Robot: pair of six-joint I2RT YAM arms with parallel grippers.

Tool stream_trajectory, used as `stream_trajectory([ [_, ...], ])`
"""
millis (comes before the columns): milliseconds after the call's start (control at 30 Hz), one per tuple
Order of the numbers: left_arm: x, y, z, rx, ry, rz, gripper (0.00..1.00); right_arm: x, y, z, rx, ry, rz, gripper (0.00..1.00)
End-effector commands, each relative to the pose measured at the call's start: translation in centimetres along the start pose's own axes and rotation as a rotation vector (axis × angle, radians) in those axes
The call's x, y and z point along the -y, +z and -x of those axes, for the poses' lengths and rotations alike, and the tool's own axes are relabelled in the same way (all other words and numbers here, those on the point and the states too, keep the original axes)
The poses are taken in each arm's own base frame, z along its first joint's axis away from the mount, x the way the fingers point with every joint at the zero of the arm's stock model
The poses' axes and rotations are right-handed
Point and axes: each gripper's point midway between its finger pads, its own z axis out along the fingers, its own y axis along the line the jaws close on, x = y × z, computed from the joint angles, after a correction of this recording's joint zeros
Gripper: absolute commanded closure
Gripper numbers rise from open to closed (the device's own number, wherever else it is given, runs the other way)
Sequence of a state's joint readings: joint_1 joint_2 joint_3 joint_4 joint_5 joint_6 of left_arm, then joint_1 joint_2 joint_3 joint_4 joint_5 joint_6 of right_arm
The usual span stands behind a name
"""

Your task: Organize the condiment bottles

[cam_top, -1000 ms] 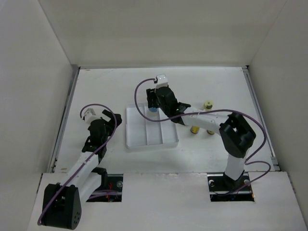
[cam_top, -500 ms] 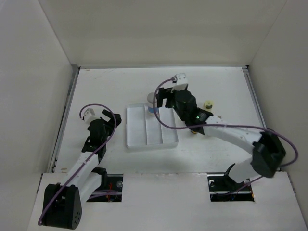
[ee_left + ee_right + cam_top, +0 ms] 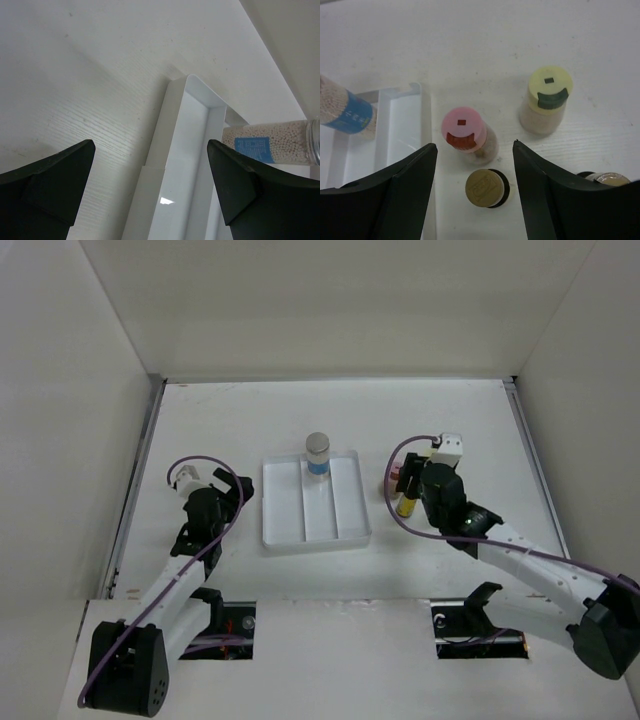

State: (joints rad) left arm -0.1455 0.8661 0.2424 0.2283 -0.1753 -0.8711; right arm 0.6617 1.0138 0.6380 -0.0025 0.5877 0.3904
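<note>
The grey-lidded jar (image 3: 318, 453) with a blue label (image 3: 347, 114) (image 3: 270, 145) stands at the far end of the white tray's (image 3: 283, 510) middle compartment. Right of the tray stand the other condiment bottles: a pink-capped one (image 3: 465, 132) (image 3: 396, 473), a cream-capped one (image 3: 549, 95), a slim gold-capped one (image 3: 485, 188) (image 3: 407, 504), and another at the frame's edge (image 3: 606, 178). My right gripper (image 3: 474, 146) (image 3: 405, 488) hovers open over them, the gold-capped bottle between its fingers and untouched. My left gripper (image 3: 228, 480) (image 3: 150, 150) is open and empty, left of the tray.
The tray (image 3: 402, 130) (image 3: 192, 145) has three long compartments, the outer two bare. White walls close the table in on the left, back and right. The right arm's cable loops above the bottle cluster.
My right gripper let go of the blue-label jar at the tray's far end and swung right to hang over the bottle cluster. The left arm stayed still.
</note>
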Motion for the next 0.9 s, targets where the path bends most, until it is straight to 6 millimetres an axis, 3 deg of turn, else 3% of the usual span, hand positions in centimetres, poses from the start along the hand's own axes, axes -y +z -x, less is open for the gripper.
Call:
stream_trajectory([
  [0, 1.0, -0.2, 0.8, 0.03, -0.004, -0.038, 0.0, 0.5, 0.3, -0.4, -0.015, 0.021, -0.028, 0.31],
  [300, 0.9, -0.2, 0.7, 0.029, -0.009, -0.033, 0.0, 0.7, 1.4, -3.0, -0.099, -0.006, -0.06, 0.46],
  [433, 0.8, -0.3, 0.8, 0.036, -0.009, -0.035, 0.0, 1.2, 1.3, -3.0, -0.094, 0.006, -0.089, 0.65],
  [533, 1.0, -0.1, 0.7, 0.025, -0.006, -0.033, 0.0, 1.4, 0.4, -0.9, -0.034, 0.035, -0.101, 0.74],
  [667, 1.0, -0.2, 0.8, 0.034, -0.009, -0.039, 0.0, 0.3, -1.6, 2.8, 0.054, 0.069, -0.056, 0.77],
  [767, 1.0, -0.1, 0.8, 0.028, -0.003, -0.032, 0.0, -2.3, -2.3, 4.6, 0.069, 0.066, 0.034, 0.76],
  [867, 0.9, -0.1, 0.7, 0.033, -0.01, -0.031, 0.0, -6.2, -1.4, 5.7, 0.084, 0.057, 0.138, 0.76],
])
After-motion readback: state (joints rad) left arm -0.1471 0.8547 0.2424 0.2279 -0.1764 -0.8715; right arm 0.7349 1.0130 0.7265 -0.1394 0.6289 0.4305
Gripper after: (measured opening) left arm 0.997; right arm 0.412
